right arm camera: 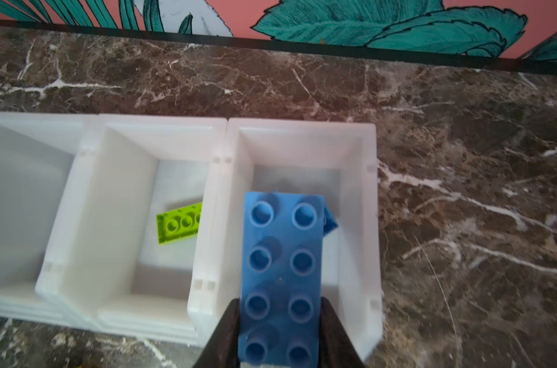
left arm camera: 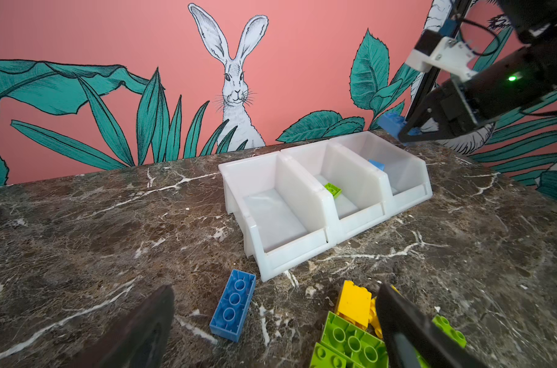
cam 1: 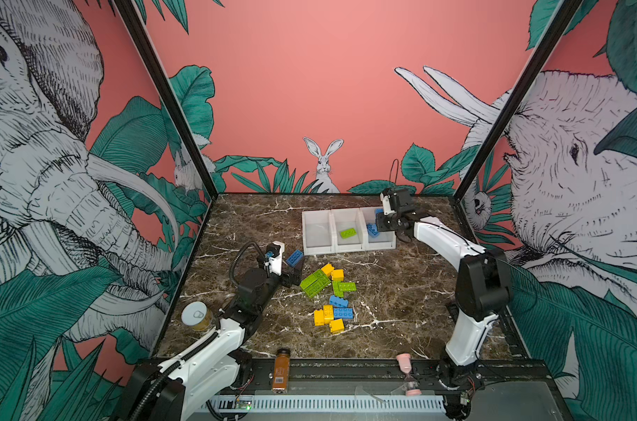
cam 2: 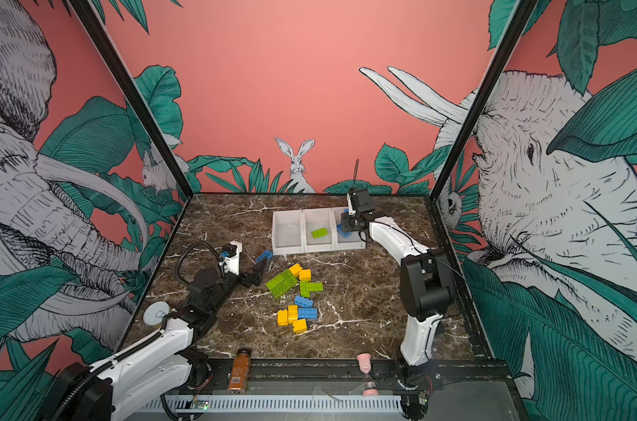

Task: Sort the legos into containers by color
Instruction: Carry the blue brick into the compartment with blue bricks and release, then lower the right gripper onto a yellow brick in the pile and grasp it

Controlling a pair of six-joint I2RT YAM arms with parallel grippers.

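lego (right arm camera: 280,270), blue, oblong, eight-studded

Three containers (cam 1: 350,248); five yellow legos (cam 1: 337,275); five blue legos (cam 1: 343,312); roughly five green legos (cam 1: 315,282), heaped, hard to separate; one tin (cam 1: 195,313); one bottle (cam 1: 281,370); one hourglass (cam 1: 408,375).

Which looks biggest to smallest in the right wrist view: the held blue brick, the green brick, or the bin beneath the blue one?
1. bin
2. held blue brick, though it sits nearest the camera, which inflates it
3. green brick, farther off and partly hidden by a wall; true size against the blue one unsure
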